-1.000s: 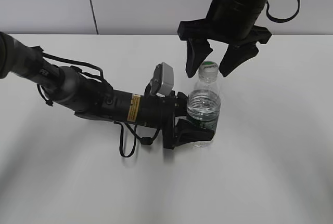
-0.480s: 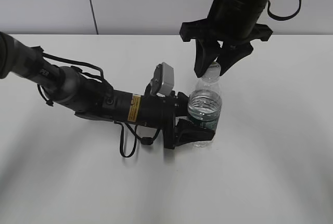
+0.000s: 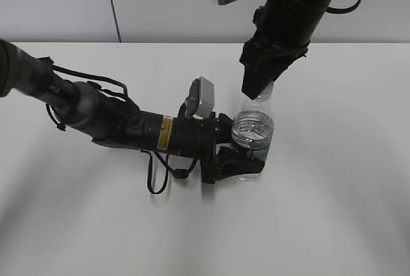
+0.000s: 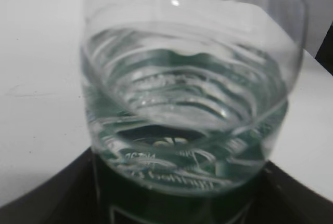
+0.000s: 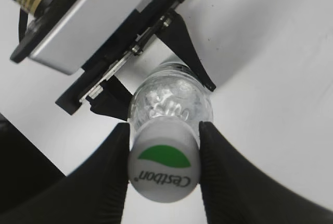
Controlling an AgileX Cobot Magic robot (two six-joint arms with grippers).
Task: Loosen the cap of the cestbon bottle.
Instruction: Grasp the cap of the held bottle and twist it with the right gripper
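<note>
Cestbon bottle [image 3: 252, 136] upright on white table [image 3: 333, 193], lower body hidden by left gripper [image 3: 238, 158] clamping it. Right gripper [image 5: 163, 156] pinches cap [image 5: 163, 168]; exterior view hides cap.

White table [image 3: 333, 212] bears the seemingly upright cestbon bottle [image 3: 252, 135].

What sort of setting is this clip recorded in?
Probably a lab or test bench: a bare white table against a plain pale wall, with only one water bottle held between two robot arms.
</note>
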